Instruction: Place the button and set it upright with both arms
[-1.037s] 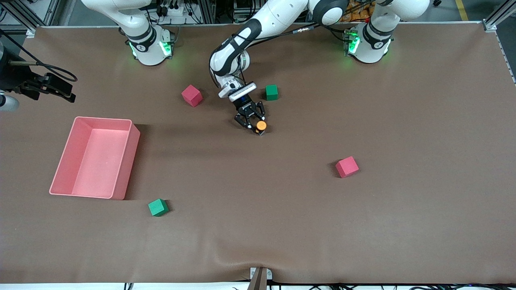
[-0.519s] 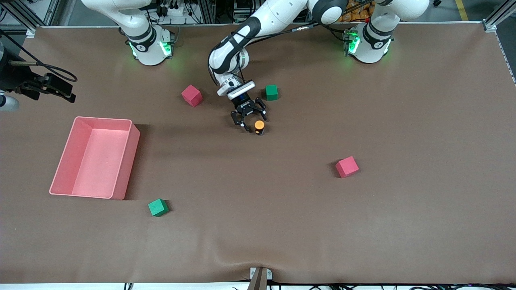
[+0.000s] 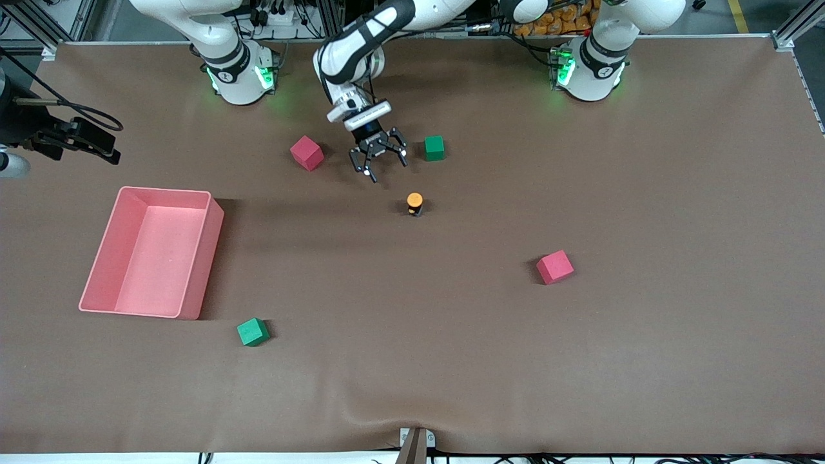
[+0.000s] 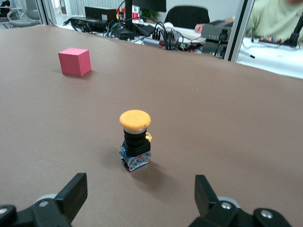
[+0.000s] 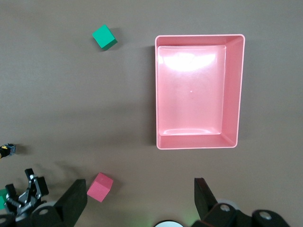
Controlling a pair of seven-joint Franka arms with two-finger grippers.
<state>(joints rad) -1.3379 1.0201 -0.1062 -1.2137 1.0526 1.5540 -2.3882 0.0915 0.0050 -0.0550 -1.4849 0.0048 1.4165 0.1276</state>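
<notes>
**Brown mat, button upright and free**

Brown matte sheeting covers the whole table (image 3: 644, 354), smooth apart from a small ripple at the edge nearest the front camera. Aluminium framing runs along the robots' side, with cables and equipment past it; the left wrist view shows desks, monitors, tangled cords and a seated person in a pale shirt off the table's edge.

The button (image 3: 414, 203) stands upright on the mat near the middle of the table, orange cap on top of its black body, nothing touching it. In the left wrist view it sits (image 4: 135, 140) between and ahead of the two black fingers (image 4: 73, 194).

The left gripper (image 3: 379, 161) hangs over the mat between a red cube (image 3: 307, 153) and a green cube (image 3: 434, 147), apart from the button, its fingers spread wide and holding nothing. The right gripper (image 5: 139, 196) waits high over the right arm's end of the table, looking down on the pink bin (image 3: 103, 258); its fingers are also wide apart and hold nothing.

A second red cube (image 3: 555, 267) lies toward the left arm's end, nearer the front camera than the button. A second green cube (image 3: 252, 332) lies just beside the bin's near corner. The bin's inside shows only a glare patch.
</notes>
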